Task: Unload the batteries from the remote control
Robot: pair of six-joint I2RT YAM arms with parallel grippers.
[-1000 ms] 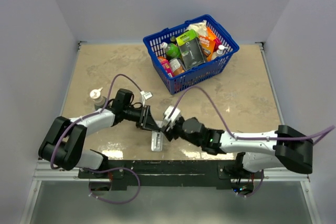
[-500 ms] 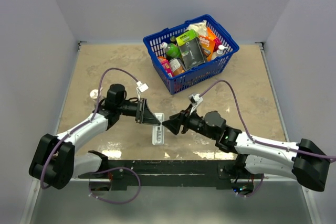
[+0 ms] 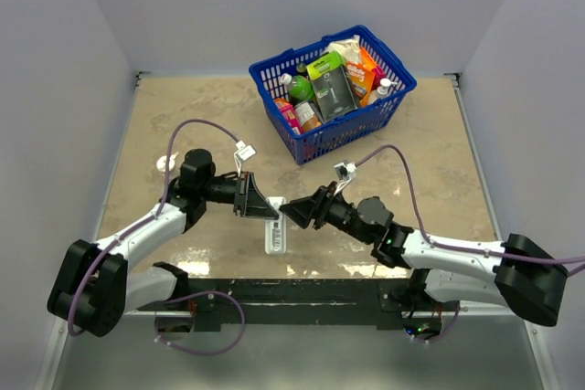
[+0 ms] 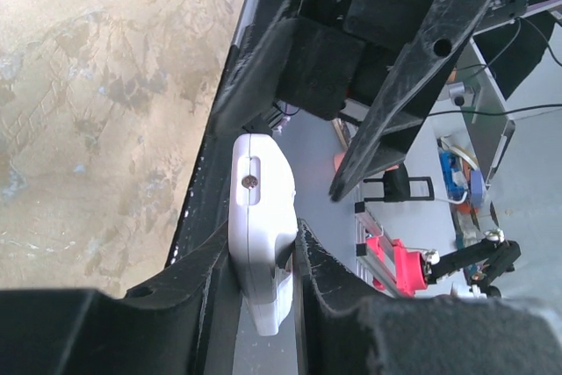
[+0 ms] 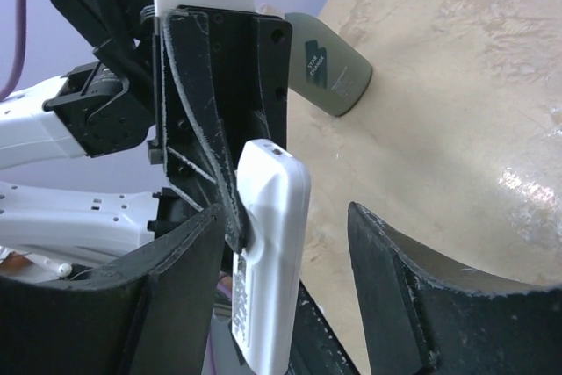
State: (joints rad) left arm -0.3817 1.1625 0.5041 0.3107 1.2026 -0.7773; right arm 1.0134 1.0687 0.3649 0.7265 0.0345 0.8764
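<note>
Left hand [image 3: 262, 206] clamped across the remote control [image 4: 260, 199], holding it up above the tabletop. Right hand [image 3: 287, 212]: fingers apart, straddling the remote's free end; contact not confirmed. Batteries not visible. Judgement: light, rigid, smooth plastic shell, likely slippery. Grip the long side edges and leave the screw-bearing face accessible.

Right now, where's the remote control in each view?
Top external: the remote control is low centre, with the left gripper and right gripper at its far end.
Left wrist: low centre, clamped in the left gripper.
Right wrist: low centre-left, inside the open right gripper.
Shared landmark: the left gripper clamping the remote.
</note>
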